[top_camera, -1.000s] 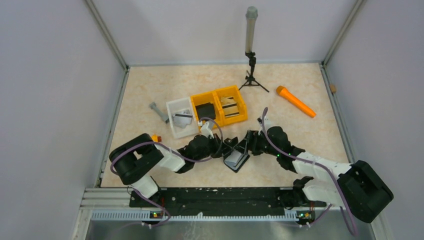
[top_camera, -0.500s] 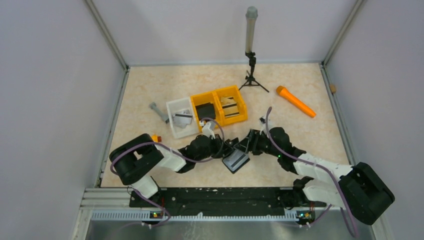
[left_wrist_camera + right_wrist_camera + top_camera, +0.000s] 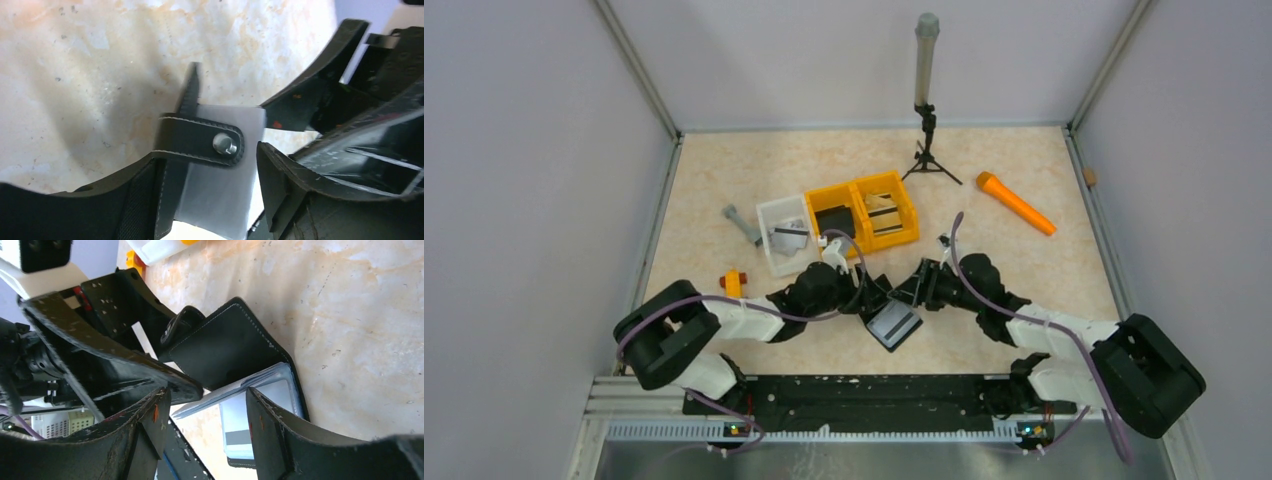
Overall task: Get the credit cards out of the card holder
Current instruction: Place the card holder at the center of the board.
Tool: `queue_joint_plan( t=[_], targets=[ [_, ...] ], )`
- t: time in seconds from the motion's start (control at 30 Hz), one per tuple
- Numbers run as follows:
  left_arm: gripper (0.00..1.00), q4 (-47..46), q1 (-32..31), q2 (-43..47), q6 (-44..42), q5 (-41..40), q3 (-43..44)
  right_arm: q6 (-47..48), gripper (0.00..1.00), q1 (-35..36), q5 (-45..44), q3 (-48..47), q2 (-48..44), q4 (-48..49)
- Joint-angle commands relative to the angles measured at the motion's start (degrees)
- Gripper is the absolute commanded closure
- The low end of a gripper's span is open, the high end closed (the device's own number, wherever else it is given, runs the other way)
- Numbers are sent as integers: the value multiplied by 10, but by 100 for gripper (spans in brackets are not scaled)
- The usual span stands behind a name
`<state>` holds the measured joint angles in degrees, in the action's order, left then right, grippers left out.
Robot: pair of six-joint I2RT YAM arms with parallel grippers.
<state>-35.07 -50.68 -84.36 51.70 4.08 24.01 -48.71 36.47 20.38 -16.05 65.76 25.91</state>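
The black card holder (image 3: pixel 892 323) lies open on the table between both grippers, its pale lining up. In the left wrist view its strap with a metal snap (image 3: pixel 200 142) and a pale panel (image 3: pixel 220 190) sit between the spread fingers of my open left gripper (image 3: pixel 207 160), which grips nothing. In the right wrist view the holder's black flap (image 3: pixel 230 347) is raised. A pale credit card with a grey stripe (image 3: pixel 239 437) shows in a slot. My right gripper (image 3: pixel 205 400) is open, its fingers on either side of a thin pale leaf.
A white bin (image 3: pixel 774 215) and two yellow bins (image 3: pixel 864 188) behind the grippers hold cards and a black item. An orange tool (image 3: pixel 1016 203) lies far right, a small tripod stand (image 3: pixel 924 120) at the back, a grey piece (image 3: pixel 742 224) and a small orange block (image 3: pixel 732 281) to the left.
My left gripper has opened and let go of the holder, and its arm has swung left. The right jaws have narrowed a little. The holder has settled flatter.
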Motion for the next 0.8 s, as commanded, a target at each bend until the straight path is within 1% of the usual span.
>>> queue_joint_plan(
  t=[0.0,0.13,0.27,0.33,0.4,0.47,0.57,0.67,0.77],
  targets=[
    [31,-6,22,47,-14,57,3,-10,41,4,12,-5,13,59],
    [28,8,38,67,-30,119,8,-14,42,5,15,-10,19,72],
    [27,68,41,66,-58,145,31,-9,43,5,15,-22,20,60],
    [28,79,42,59,-70,154,37,-4,43,6,11,-23,15,49],
    [31,76,45,48,-72,173,41,0,43,6,3,-21,6,37],
    [37,70,47,37,-72,192,48,3,43,6,-2,-17,-3,29],
    [41,63,47,21,-69,218,57,1,43,5,-4,-9,-11,26],
    [50,63,47,15,-76,234,62,-1,43,6,-7,-3,-18,26],
    [51,82,47,15,-89,234,66,-2,43,5,-8,0,-24,25]
  ],
)
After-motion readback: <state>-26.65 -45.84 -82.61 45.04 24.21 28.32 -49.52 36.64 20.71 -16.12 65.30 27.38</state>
